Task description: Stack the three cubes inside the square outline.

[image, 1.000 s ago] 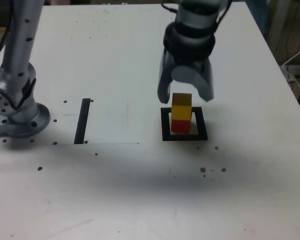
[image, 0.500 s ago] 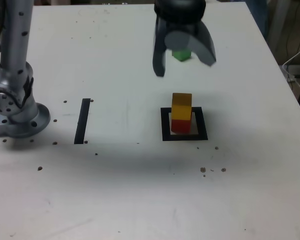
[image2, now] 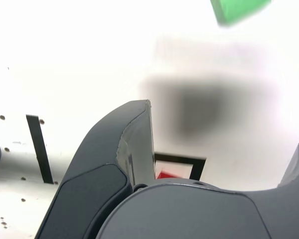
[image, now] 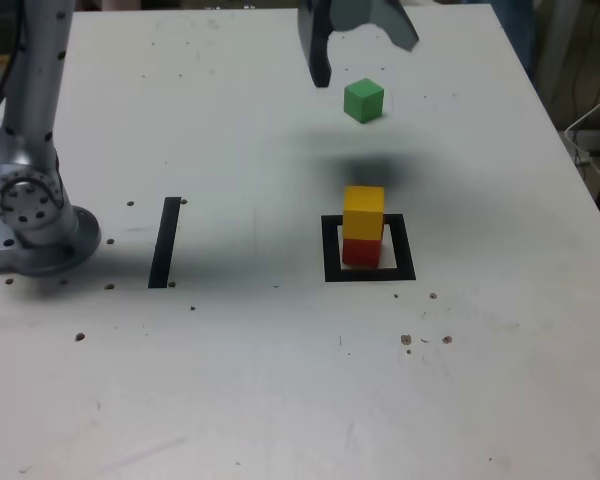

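Fingers (image: 355, 45): standing spread wide at the far edge of the bench, holding nothing; two dark grey curved shells, smooth and matte, hanging above the white top.
Green cube (image: 364, 101): sitting alone on the bench just below the fingers in the exterior view, well apart from the outline; in the wrist view only a blurred corner is showing.
Yellow cube (image: 363, 212): resting squarely on the red cube (image: 360, 251); both are standing inside the square outline (image: 369, 272), a thick black frame with a white centre.
Black strip (image: 164, 242): lying straight on the bench toward the exterior view's left, between the outline and the arm base (image: 35, 215).
Bench (image: 280, 380): white, flat, dotted with small dark holes; a soft shadow is falling beyond the stack.
Room: cables and clutter are showing past the bench's edge at the exterior view's right; too blurred to tell more.
Writing: none is reading clearly.
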